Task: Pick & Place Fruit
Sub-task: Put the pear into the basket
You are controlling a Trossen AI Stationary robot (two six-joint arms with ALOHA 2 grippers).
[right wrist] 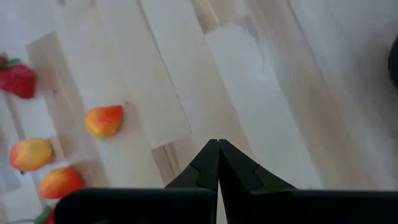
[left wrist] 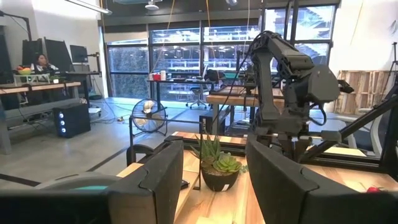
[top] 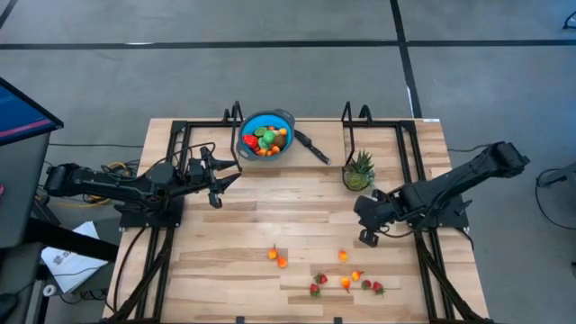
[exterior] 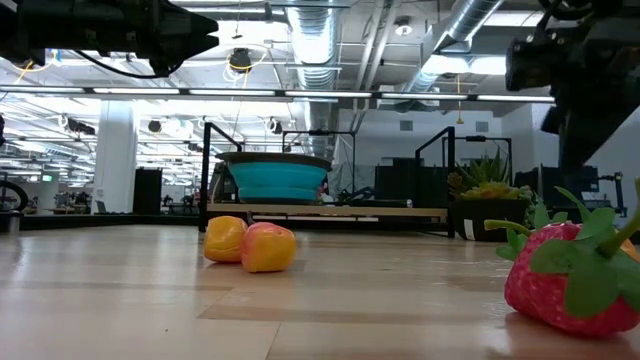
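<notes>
A strawberry (exterior: 570, 275) is seen nearest the low camera, with two peach pieces (exterior: 250, 245) lying farther back.

The right gripper (top: 369, 238) is held with fingers pressed together above bare wooden table (top: 252, 225), scattered fruit (top: 345, 281) lying just ahead of it. The left gripper (top: 216, 180) is held parted and empty beside the blue bowl (top: 266, 133), in which more fruit is piled. A potted plant (top: 358, 171) stands behind the right gripper.

You have a pale wooden surface (top: 234, 225) framed by a black metal rack (top: 180, 126). At its twelve o'clock edge sits a round blue bowl (top: 268, 148) (a black knife lying beside it toward four o'clock). A small spiky green potted plant (top: 358, 170) stands toward two o'clock, well apart from the bowl.
</notes>
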